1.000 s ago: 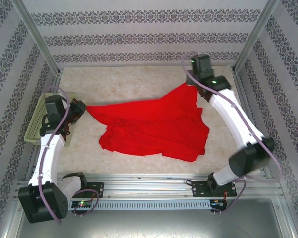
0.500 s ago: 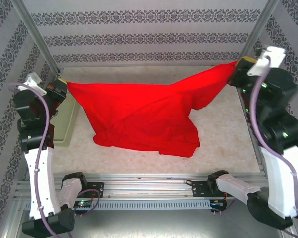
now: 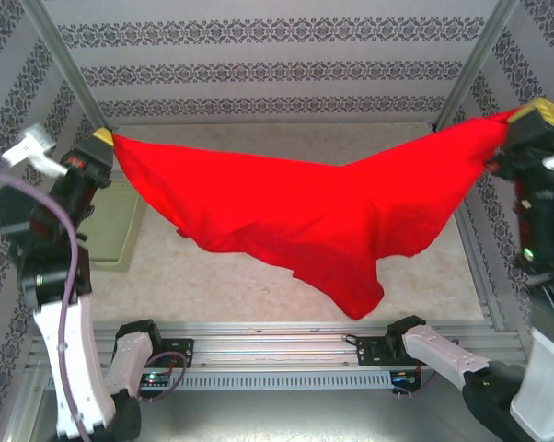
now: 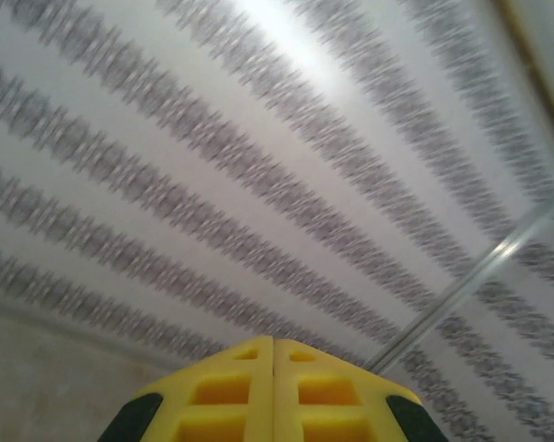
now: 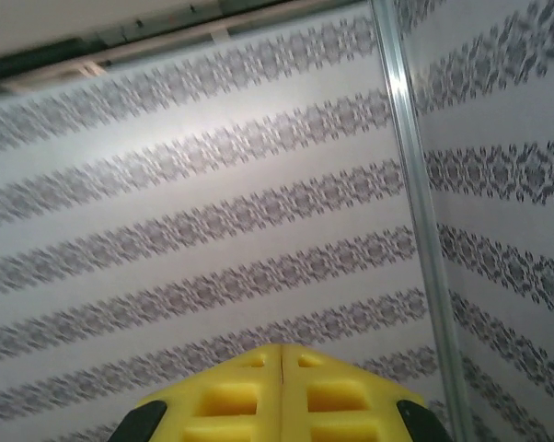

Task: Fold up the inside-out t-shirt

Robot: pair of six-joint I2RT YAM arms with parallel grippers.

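Red inside-out t-shirt [image 3: 295, 212] hangs stretched in the air above the desk [image 3: 222, 285] — one corner pinched by left end effector [image 3: 103, 140], the other by right end effector [image 3: 525, 120]. No fold made yet — laying flat and every fold remain.

The inside-out t-shirt [image 3: 295, 212] is hanging above the table [image 3: 259, 295], stretching across it from side to side. The left gripper [image 3: 102, 140] is pinching its left corner over the table's left edge, and the right gripper [image 3: 537, 115] is clamping its right corner out past the right edge. The cloth is sagging lowest toward the near right, just behind the arms' base rail [image 3: 277, 345]; whether it is touching the table is unclear. The basket [image 3: 111, 230] is sitting at the left edge, below the left gripper.
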